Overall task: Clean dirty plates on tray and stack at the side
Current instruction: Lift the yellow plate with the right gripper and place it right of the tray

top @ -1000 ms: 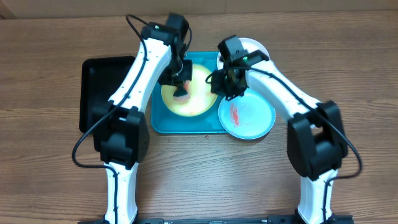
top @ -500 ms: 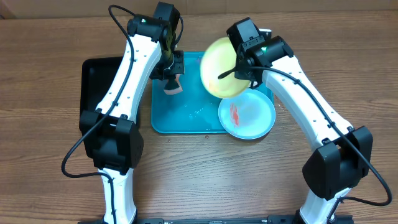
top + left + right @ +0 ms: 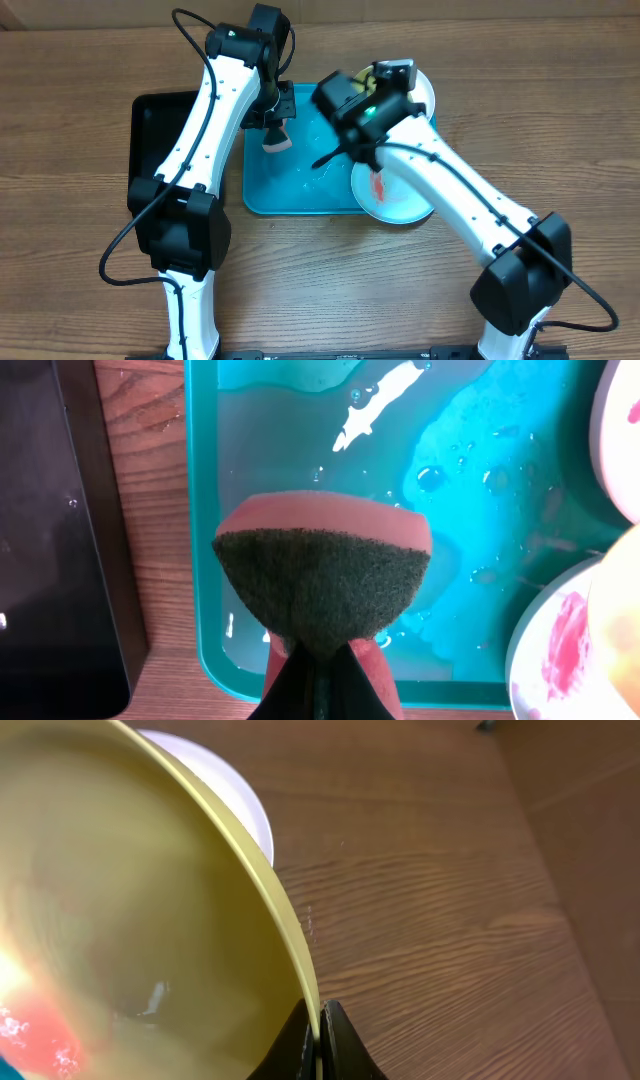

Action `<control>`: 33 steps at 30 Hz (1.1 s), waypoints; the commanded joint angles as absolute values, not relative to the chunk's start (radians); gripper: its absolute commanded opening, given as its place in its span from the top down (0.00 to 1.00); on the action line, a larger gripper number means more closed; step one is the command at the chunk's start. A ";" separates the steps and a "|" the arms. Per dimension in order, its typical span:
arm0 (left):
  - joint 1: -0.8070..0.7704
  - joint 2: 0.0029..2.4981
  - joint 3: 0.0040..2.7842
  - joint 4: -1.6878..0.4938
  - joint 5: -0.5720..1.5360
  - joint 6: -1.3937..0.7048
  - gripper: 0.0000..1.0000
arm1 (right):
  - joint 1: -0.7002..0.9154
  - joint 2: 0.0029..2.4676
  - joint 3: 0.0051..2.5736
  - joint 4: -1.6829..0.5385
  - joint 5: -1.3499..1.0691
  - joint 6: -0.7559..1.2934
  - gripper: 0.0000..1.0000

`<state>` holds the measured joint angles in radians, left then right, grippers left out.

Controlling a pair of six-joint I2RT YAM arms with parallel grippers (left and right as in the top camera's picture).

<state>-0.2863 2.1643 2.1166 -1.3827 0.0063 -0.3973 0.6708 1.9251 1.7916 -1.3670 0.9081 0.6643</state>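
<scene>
Wood table [image 3: 80, 80] with wet turquoise tray [image 3: 310, 185] mid-scene. The left gripper [image 3: 318, 660] is clamped on a pink sponge [image 3: 325, 575], scrub side showing, over the tray's far-left part. The right gripper [image 3: 318, 1025] is pinched tight on the rim of the yellow-green plate [image 3: 150, 920], which is tilted over the tray's far-right corner. The white plate [image 3: 422, 88] sits on that corner. The mint plate [image 3: 375, 203], red-smeared, overlaps the tray's near-right rim. A black tray [image 3: 160, 140] is just left of the tray.

The right arm [image 3: 445, 190] hides part of the mint plate [image 3: 397, 206].
</scene>
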 commanded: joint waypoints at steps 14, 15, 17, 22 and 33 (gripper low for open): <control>-0.289 2.141 2.120 -1.380 -0.012 -0.435 0.96 | 0.792 1.893 1.814 -1.609 1.222 1.128 0.96; -0.289 2.141 2.120 -1.380 -0.011 -0.435 0.96 | 0.792 1.892 1.814 -1.616 1.222 1.141 0.96; -0.289 2.141 2.120 -1.380 -0.011 -0.435 0.96 | 0.792 1.892 1.814 -1.626 1.222 1.175 0.96; -0.289 2.141 2.120 -1.380 -0.012 -0.435 0.96 | 0.792 1.892 1.814 -1.621 1.187 1.206 0.96; -0.289 2.141 2.120 -1.371 -0.037 -0.435 0.96 | 0.679 1.884 1.814 -1.484 0.801 1.033 0.96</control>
<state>-0.2863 2.1643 2.1166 -1.3754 -0.0200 -0.4171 0.7334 1.9251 1.7916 -1.5047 0.9478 1.1114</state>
